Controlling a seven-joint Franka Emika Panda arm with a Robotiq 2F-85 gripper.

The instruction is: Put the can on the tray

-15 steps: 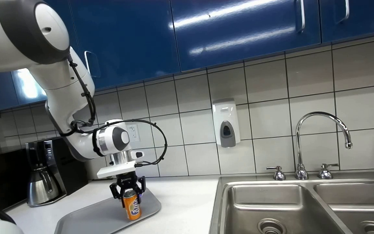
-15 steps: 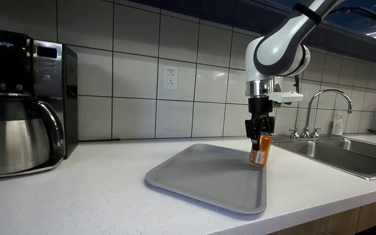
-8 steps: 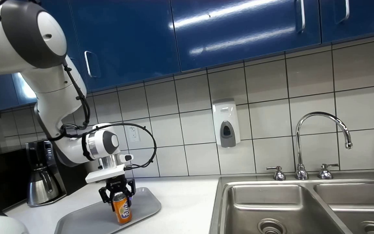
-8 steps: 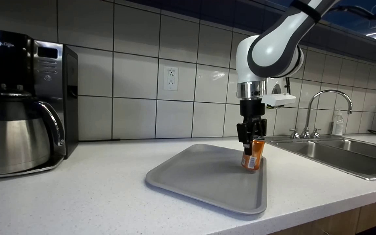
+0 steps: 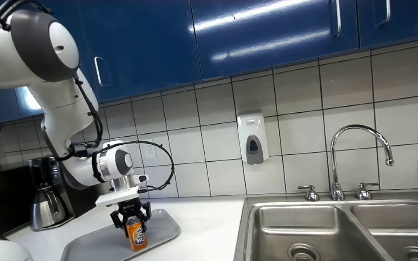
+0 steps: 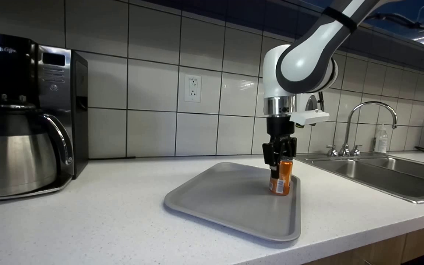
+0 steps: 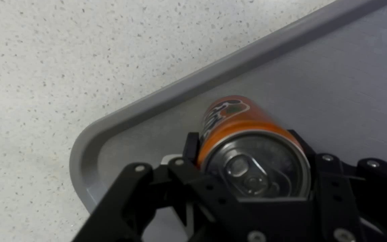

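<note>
The orange can with a silvery top stands nearly upright on the light-grey tray, near the tray's sink-side corner. In an exterior view its base appears to rest on the tray, inside the rim. My gripper points down and is shut on the can, with a finger on each side of its upper part. In the wrist view the can's top sits between the gripper's fingers, which touch or nearly touch its sides. The tray's rounded corner shows to the left.
A coffee pot with its machine stands on the white counter at the far end from the sink. The steel sink with a tall faucet lies on the other side. A tiled wall runs behind.
The gripper has carried the can from the tray's edge inward, away from the sink, and lowered it. The can was tilted before and now stands nearly upright on the tray.
</note>
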